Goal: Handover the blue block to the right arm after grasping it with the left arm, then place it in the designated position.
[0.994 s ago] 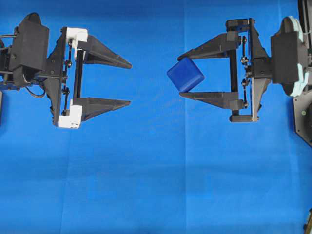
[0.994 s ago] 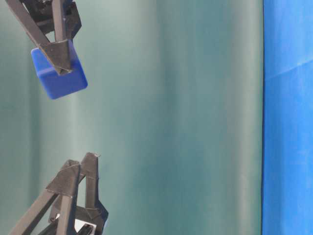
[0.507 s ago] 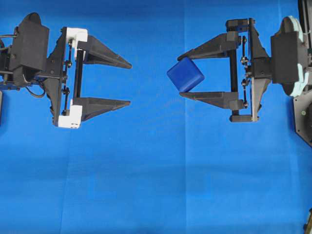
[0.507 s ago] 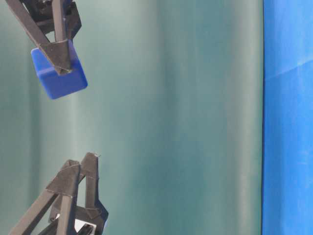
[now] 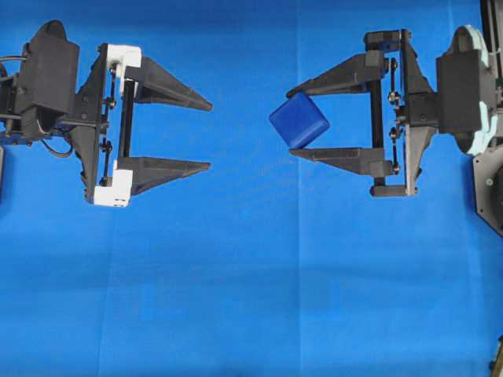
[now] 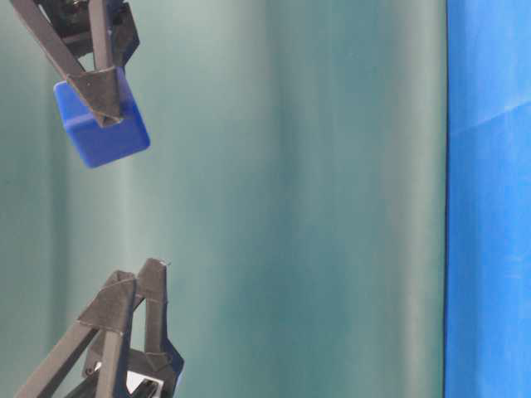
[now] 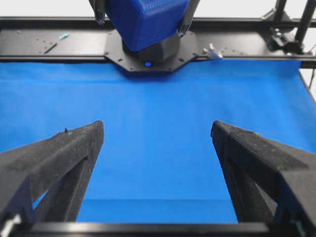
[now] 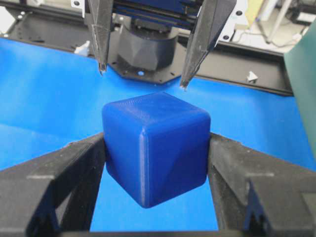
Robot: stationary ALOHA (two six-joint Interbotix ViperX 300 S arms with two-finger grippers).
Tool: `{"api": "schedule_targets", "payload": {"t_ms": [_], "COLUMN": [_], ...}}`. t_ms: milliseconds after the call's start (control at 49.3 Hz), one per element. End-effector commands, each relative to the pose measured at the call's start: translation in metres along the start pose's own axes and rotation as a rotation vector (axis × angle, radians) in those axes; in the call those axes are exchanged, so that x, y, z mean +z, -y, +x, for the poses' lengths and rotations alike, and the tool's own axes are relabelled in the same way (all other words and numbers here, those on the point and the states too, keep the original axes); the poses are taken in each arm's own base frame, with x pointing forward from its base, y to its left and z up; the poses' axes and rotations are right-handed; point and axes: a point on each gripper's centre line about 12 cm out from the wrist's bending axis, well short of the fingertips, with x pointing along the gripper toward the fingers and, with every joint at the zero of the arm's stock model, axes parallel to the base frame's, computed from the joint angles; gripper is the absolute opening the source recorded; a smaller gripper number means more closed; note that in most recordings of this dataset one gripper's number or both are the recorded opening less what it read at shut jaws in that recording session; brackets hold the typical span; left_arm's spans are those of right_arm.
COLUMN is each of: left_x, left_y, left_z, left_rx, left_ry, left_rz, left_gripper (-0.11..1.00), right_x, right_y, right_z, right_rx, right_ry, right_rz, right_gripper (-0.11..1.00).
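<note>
The blue block [image 5: 299,119] is a dark-blue cube with rounded edges, tilted corner-down and clamped between the two all-black fingers of my right gripper [image 5: 291,123], well above the blue cloth [image 5: 251,275]. The right wrist view shows both fingers pressing its sides [image 8: 155,145]. My left gripper [image 5: 210,135], the one with white brackets, faces it from the left with its jaws wide open and nothing between them. A clear gap separates its fingertips from the block. In the left wrist view the block [image 7: 145,22] hangs ahead, above the open fingers [image 7: 74,148].
Bright blue cloth covers the table. A black frame rail [image 7: 49,44] and the right arm's base [image 7: 148,52] lie at the far edge in the left wrist view. A green backdrop [image 6: 290,199] fills the table-level view.
</note>
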Motion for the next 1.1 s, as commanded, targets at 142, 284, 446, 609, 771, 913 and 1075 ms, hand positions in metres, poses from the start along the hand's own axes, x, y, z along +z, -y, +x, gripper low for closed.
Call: {"api": "schedule_targets", "payload": {"t_ms": [142,284,446,609,771,913,1075], "left_x": [0.016,0.015,0.015,0.015,0.015,0.015,0.015], "left_y": [-0.001,-0.001,-0.001,-0.001,-0.001,-0.001,-0.001], "left_z": [-0.007,-0.007,-0.007,-0.007,-0.007,-0.007,-0.007], "left_rx": [0.002,0.002,0.002,0.002,0.002,0.002,0.002], "left_ry": [0.051,0.049,0.049,0.049,0.049,0.049,0.049], "left_rz": [-0.002,-0.002,0.000,0.000,-0.002,-0.002,-0.002], "left_gripper": [0.93,0.93,0.93,0.93,0.93,0.93,0.93], "right_x": [0.002,-0.007,-0.014,-0.014,-0.014,-0.015,-0.022], "right_y": [-0.005,-0.007,-0.010,-0.013,-0.013,-0.013,-0.014], "right_z": [-0.005,-0.006,-0.008,-0.008,-0.008,-0.006,0.001], "right_rx": [-0.029,-0.068,-0.087,-0.086,-0.087,-0.088,-0.090], "right_ry": [-0.059,-0.144,-0.198,-0.208,-0.207,-0.215,-0.241], "right_rz": [0.053,0.084,0.099,0.100,0.099,0.099,0.097], "right_gripper": [0.54,0.54,0.54,0.54,0.54,0.54,0.54]}}
